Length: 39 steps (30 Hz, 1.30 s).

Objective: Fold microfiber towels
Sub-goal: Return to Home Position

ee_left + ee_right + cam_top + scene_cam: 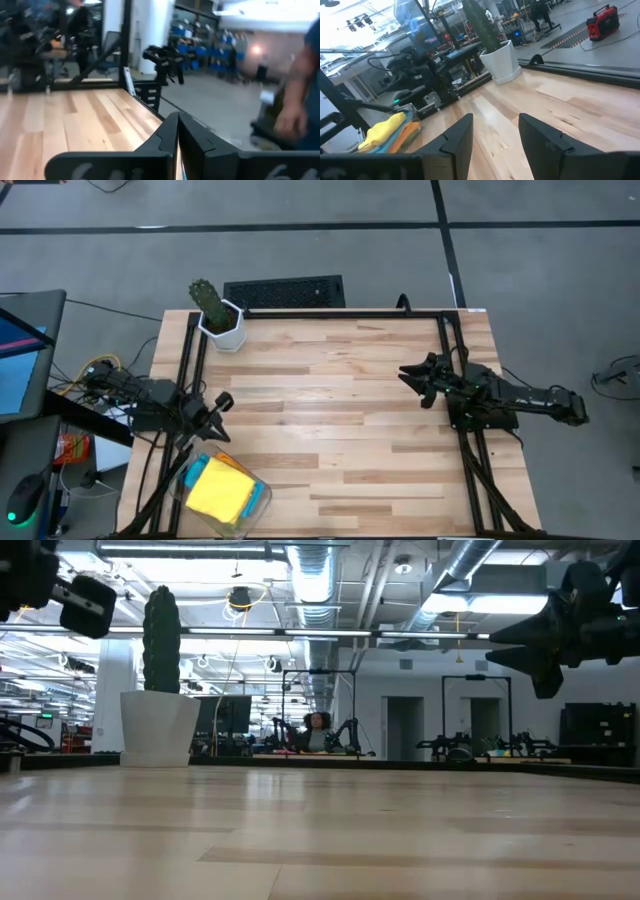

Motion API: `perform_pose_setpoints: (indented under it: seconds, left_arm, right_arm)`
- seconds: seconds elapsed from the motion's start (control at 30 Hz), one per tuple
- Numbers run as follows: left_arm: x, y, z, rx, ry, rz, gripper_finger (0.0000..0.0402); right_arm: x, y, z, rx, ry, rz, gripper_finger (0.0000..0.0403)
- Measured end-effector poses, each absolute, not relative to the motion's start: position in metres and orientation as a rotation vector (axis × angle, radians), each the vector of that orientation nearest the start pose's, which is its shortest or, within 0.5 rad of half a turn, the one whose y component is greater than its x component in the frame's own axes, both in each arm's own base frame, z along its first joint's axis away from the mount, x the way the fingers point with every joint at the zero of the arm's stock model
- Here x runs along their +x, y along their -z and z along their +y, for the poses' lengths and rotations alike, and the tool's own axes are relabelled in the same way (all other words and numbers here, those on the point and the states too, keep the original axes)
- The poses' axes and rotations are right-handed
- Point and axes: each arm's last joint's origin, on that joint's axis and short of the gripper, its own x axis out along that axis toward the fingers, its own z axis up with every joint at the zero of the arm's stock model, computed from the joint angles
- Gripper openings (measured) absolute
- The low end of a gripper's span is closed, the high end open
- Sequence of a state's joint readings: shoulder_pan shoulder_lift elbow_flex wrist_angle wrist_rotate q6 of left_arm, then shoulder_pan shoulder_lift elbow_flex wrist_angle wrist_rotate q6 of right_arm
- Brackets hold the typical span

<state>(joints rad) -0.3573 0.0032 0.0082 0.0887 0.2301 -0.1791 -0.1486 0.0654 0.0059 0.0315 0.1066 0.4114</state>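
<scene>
Held left jaws shut on nothing, right jaws spread and empty, no cloth out to fold. Hung both over opposite desk (340, 400) sides, likely homing. Stacked microfiber towels (215, 491), yellow topmost, in transparent bin (263, 500) near left jaws.

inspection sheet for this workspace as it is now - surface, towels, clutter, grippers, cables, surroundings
surface: light wooden plank tabletop, no towel lying on it.
job's things: yellow microfiber towel folded on top of a stack in the transparent plastic bin at the corner by the left arm; orange towel and light blue towel edges show beneath; green one not visible.
clutter: green cactus in a white pot at the far left corner.
grippers: left gripper shut, above the table near the bin; right gripper open, near the right edge; both hold nothing.
cables: loose bundle off the left edge.
surroundings: black slatted panel behind the table; a person nearby.
</scene>
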Motion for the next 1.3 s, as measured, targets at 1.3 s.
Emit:
perform_pose_setpoints:
  seconds: [1.3]
  left_arm:
    - [0.0911,-0.1691,-0.0361,-0.024,0.423,-0.034,0.0004]
  right_arm:
    - [0.0997,-0.1630,-0.0181,0.409,0.257,-0.023,0.0182]
